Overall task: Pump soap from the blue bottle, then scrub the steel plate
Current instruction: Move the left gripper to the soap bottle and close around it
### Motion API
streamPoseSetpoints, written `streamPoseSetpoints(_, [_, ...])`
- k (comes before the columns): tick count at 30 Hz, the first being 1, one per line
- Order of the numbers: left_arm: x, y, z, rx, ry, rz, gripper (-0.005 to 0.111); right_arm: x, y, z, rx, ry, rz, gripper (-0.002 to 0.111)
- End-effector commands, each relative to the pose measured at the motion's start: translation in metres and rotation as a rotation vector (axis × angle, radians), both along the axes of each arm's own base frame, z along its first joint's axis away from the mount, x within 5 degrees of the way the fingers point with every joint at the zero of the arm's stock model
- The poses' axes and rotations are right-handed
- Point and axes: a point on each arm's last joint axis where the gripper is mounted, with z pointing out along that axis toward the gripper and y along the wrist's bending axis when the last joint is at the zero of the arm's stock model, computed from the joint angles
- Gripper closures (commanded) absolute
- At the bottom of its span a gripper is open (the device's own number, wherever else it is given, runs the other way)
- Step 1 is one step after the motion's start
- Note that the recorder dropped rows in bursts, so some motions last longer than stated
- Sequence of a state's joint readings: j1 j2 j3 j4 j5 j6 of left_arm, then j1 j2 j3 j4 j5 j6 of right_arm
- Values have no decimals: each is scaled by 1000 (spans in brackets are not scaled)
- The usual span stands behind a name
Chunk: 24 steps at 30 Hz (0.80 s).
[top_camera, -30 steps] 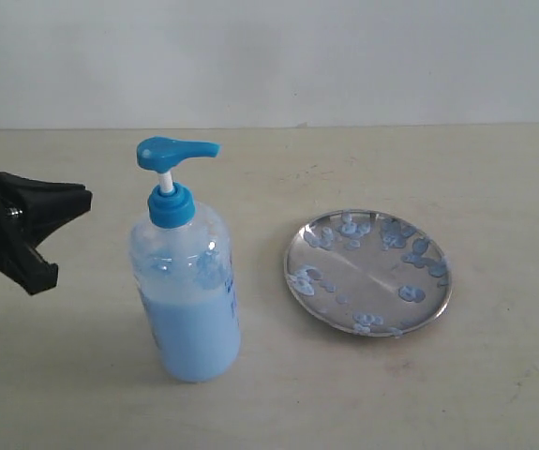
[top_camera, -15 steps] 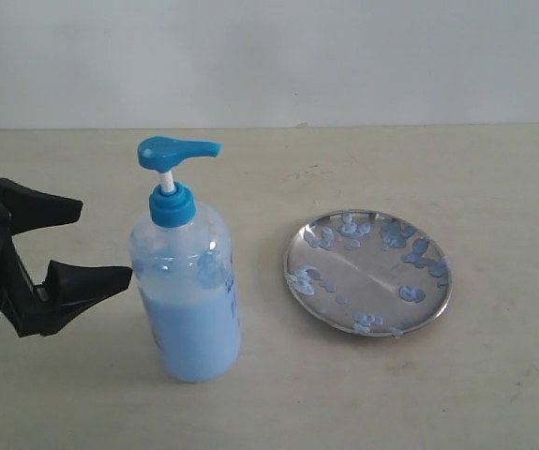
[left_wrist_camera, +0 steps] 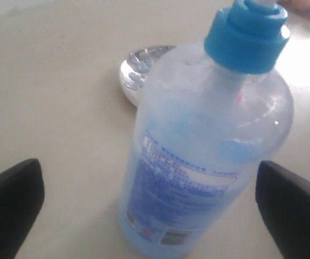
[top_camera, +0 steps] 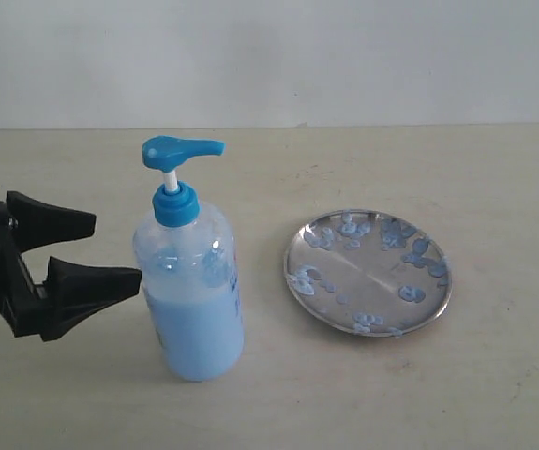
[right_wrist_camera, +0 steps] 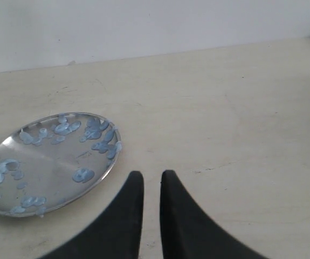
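The blue bottle [top_camera: 191, 291] stands upright left of centre, with pale blue soap [top_camera: 194, 337] filling its lower half and the blue pump head [top_camera: 181, 150] on top. My left gripper [top_camera: 117, 249] is open just left of it. In the left wrist view the bottle [left_wrist_camera: 208, 135] stands between the two black fingers [left_wrist_camera: 12, 205], touching the right-hand one. The steel plate [top_camera: 367, 272] lies to the right, dotted with soap blobs [top_camera: 411, 293]. My right gripper [right_wrist_camera: 151, 175] is shut and empty, hovering beside the plate [right_wrist_camera: 47, 162]; it is out of the exterior view.
The beige tabletop [top_camera: 494, 178] runs back to a white wall [top_camera: 344, 56]. The plate's rim [left_wrist_camera: 138, 70] shows behind the bottle in the left wrist view.
My left gripper has opened wide and moved right, up to the bottle's side. The bottle has shifted very slightly right. The plate has not moved.
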<state>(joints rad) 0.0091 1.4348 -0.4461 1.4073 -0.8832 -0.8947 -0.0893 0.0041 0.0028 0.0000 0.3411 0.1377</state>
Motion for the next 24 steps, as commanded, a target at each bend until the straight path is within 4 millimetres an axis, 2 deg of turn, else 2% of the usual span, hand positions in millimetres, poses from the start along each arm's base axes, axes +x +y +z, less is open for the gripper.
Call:
streamPoseSetpoints(1, [-7,-4,-3,-7,58,-52,-2,0,0,2,-9,-14,-6,107])
streamPoseSetpoints(7, [-3,-5,-5,-14,-18,-79,-2,0,0,2,-9,-14,-6,107])
streamPoseSetpoints(13, [8,-4,-26,15,-52,-88,-2,0,0,2,-9,-14,-6,107])
streamPoseSetpoints(17, [11,-8,-37,-53,-55,-113,-2,0,-2,2,-111,-4,5,107])
streamPoseSetpoints(24, [15,-11,-50,-128,-96,-145,-2,0,-2,2,-135,-4,7,107])
